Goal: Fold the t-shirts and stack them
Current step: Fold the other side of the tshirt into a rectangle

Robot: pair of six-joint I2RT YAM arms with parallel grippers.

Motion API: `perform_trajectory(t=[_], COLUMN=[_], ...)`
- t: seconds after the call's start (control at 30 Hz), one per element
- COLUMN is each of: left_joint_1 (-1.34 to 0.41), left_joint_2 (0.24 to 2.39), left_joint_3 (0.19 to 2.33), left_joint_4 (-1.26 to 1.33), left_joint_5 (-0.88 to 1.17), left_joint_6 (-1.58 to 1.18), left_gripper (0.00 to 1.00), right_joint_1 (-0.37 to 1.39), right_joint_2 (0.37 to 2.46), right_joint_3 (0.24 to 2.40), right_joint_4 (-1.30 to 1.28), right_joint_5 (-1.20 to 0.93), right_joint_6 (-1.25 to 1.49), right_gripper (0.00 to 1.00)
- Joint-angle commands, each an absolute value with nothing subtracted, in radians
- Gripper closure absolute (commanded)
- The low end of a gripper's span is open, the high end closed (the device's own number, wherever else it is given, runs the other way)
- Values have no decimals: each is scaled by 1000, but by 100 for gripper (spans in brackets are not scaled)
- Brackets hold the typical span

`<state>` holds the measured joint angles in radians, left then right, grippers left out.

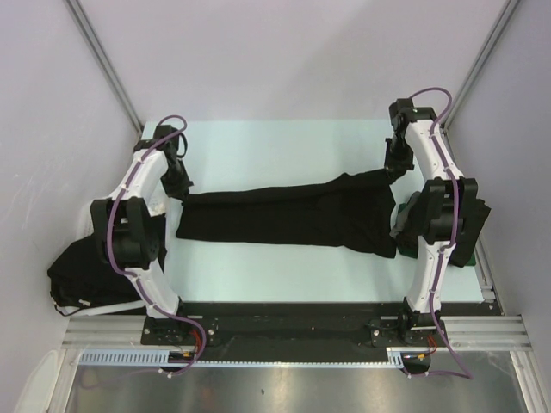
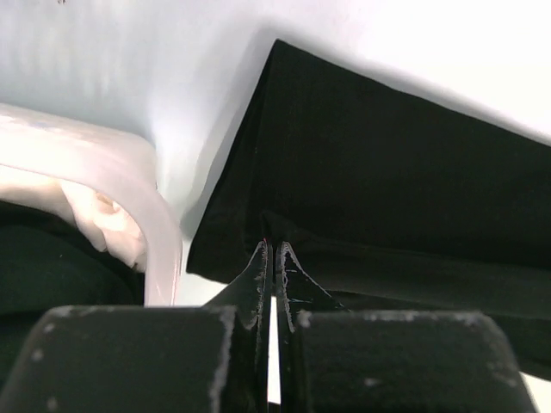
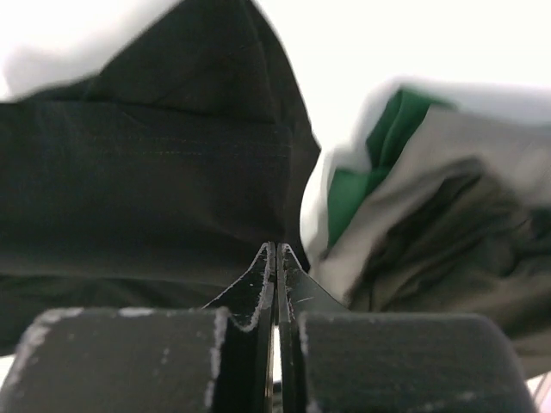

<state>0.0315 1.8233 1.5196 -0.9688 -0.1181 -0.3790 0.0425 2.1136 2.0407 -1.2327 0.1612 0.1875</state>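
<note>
T-shirt [image 1: 293,219], judged soft, light and limp, is stretched across the table [image 1: 284,151] from nine to three o'clock. Its nine o'clock corner is seemingly pinched by the pressed-together left gripper [image 2: 269,249], its two o'clock corner likewise by the right gripper [image 3: 274,249]; corners are judged the best holds.

Quick count: two arms (left arm [image 1: 142,185], right arm [image 1: 439,159]), two grippers (left gripper [image 2: 273,249], right gripper [image 3: 275,249]), one black t-shirt [image 1: 284,215] spread out, one white basket [image 2: 129,185], two dark cloth heaps [image 1: 82,271] I can't split, one green thing [image 3: 379,146].
</note>
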Motion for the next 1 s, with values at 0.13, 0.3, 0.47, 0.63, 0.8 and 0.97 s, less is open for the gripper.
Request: perform_trajectory(t=[0.13, 0.3, 0.47, 0.63, 0.8, 0.97], left_joint_1=[38, 32, 29, 25, 26, 25], left_joint_2=[1769, 1781, 1773, 1750, 1736, 1701], left_joint_3=[1548, 1568, 1551, 1531, 1496, 1459], left_joint_4=[-988, -999, -997, -1000, -1002, -997], left_joint_5=[-114, -110, -104, -104, -115, -118], left_joint_6=[-348, -345, -345, -341, -337, -337], left_gripper=[100, 100, 100, 100, 100, 100], right_joint_1=[69, 80, 77, 80, 71, 71], right_joint_2=[2031, 1976, 1967, 1962, 1960, 1944], right_joint_3=[1860, 1746, 1697, 1709, 1691, 1646], right_joint_4=[-1345, -1341, -1333, -1353, -1361, -1351], right_joint_5=[89, 77, 83, 98, 113, 129], right_joint_6=[268, 285, 272, 258, 250, 261], right_gripper=[100, 100, 100, 100, 100, 100])
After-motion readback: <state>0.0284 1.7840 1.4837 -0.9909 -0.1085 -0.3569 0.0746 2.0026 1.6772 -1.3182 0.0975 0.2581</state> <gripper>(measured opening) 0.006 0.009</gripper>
